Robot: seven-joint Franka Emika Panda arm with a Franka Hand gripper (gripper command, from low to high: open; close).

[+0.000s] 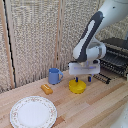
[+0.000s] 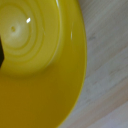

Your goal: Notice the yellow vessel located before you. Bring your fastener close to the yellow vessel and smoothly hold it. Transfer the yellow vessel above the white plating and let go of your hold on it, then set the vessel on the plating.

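The yellow bowl (image 1: 77, 87) stands upright on the wooden table, right of centre in the exterior view. My gripper (image 1: 83, 79) is right over it with its dark-blue fingers apart. One finger (image 1: 76, 79) reaches down over the bowl's middle and the other hangs just outside the rim on the exterior view's right. The jaws look open, not clamped on the rim. In the wrist view the bowl (image 2: 45, 70) fills most of the picture from very close, and a dark finger edge (image 2: 1, 52) shows at the border. The white plate (image 1: 15, 107) lies empty at the front left.
A blue mug (image 1: 55, 76) stands to the left of the bowl. A small orange-yellow oblong piece (image 1: 46, 88) lies between the mug and the plate. A black wire rack (image 1: 116, 62) stands at the back right. A woven screen closes the back.
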